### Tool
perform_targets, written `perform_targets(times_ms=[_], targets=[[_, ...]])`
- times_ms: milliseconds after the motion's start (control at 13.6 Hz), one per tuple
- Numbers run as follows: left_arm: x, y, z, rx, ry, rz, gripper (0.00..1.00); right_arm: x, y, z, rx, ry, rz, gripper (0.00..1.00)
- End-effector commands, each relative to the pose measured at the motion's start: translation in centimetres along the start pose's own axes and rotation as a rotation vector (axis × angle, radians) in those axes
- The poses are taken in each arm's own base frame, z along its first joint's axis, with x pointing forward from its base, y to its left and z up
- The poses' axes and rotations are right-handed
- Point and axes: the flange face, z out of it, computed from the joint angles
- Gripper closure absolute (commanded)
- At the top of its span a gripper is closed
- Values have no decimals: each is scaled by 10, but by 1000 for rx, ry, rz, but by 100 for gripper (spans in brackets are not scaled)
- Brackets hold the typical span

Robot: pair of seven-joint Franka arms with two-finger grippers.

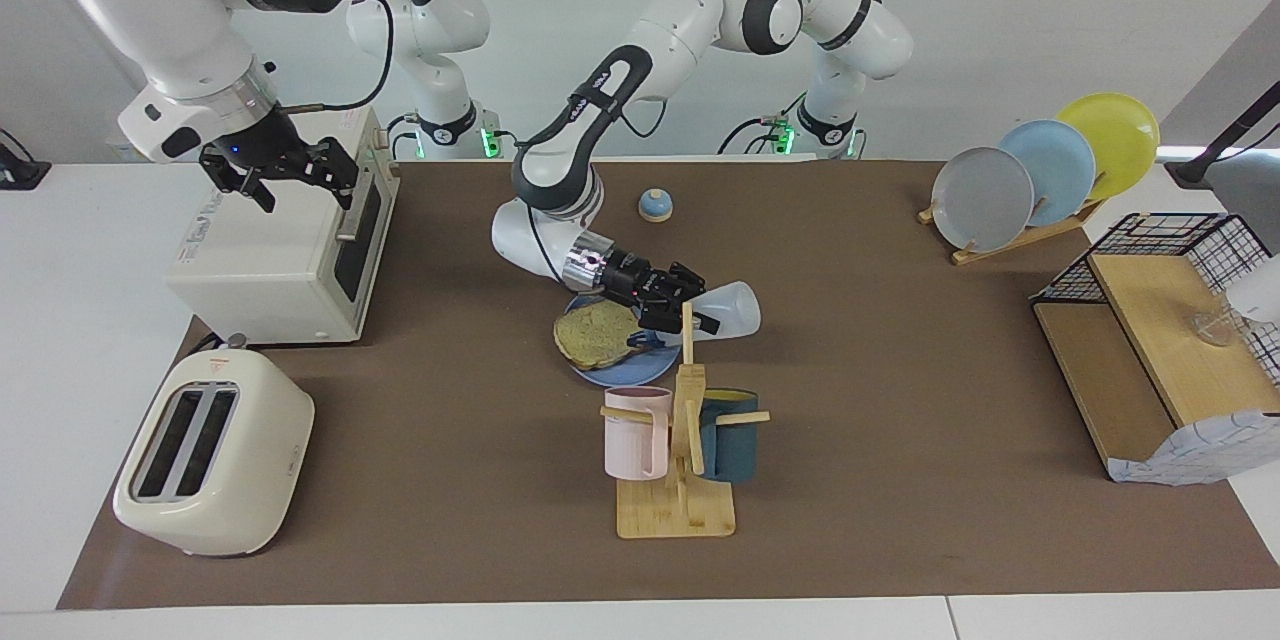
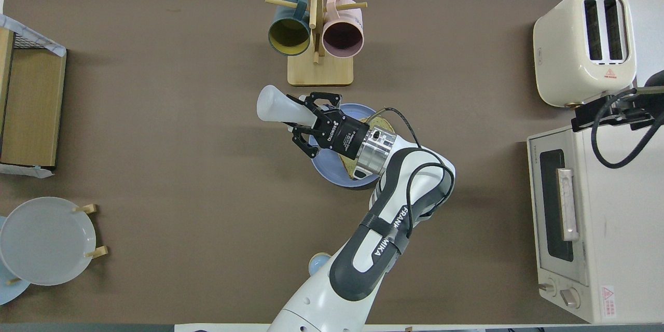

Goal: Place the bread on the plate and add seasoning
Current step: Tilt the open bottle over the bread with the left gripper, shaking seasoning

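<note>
Facing view. I see the left gripper (image 1: 688,312) clamped on the seasoning (image 1: 728,312), which it holds tipped on its side over the edge of the plate (image 1: 622,370). The bottle's base points toward the left arm's end of the table. The bread (image 1: 598,335) lies on the plate, which sits just nearer the robots than the mug rack (image 1: 680,460). My right gripper (image 1: 290,172) waits above the toaster oven (image 1: 285,245) with its fingers spread and nothing between them. A small bell (image 1: 655,206) stands nearer the robots than the plate.

Overhead view. The left gripper (image 2: 307,120) reaches over the plate (image 2: 332,174), its wrist covering most of the bread (image 2: 383,123). The seasoning (image 2: 280,108) juts out from the gripper, past the plate's rim, over bare table. The right gripper shows at the right edge here, with its cable, above the toaster oven (image 2: 586,223).
</note>
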Motion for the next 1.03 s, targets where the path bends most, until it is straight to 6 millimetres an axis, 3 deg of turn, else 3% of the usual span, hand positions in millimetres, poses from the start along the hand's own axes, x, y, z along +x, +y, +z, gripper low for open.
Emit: perform_targets(times_ms=[0, 74, 147, 295, 737, 958], targets=[[-6, 1, -1, -1, 11, 11, 100, -6, 2, 1, -11, 1, -26, 0], [-8, 3, -5, -6, 13, 13, 100, -7, 2, 0, -11, 3, -26, 0], [-11, 9, -24, 9, 19, 13, 100, -7, 2, 0, -11, 3, -26, 0], [-11, 12, -25, 0, 25, 6, 100, -7, 2, 0, -11, 3, -26, 0], [-7, -12, 59, -107, 24, -42, 100, -7, 3, 0, -11, 3, -25, 0], [-46, -13, 87, -207, 143, -91, 100, -7, 2, 0, -11, 3, -26, 0]])
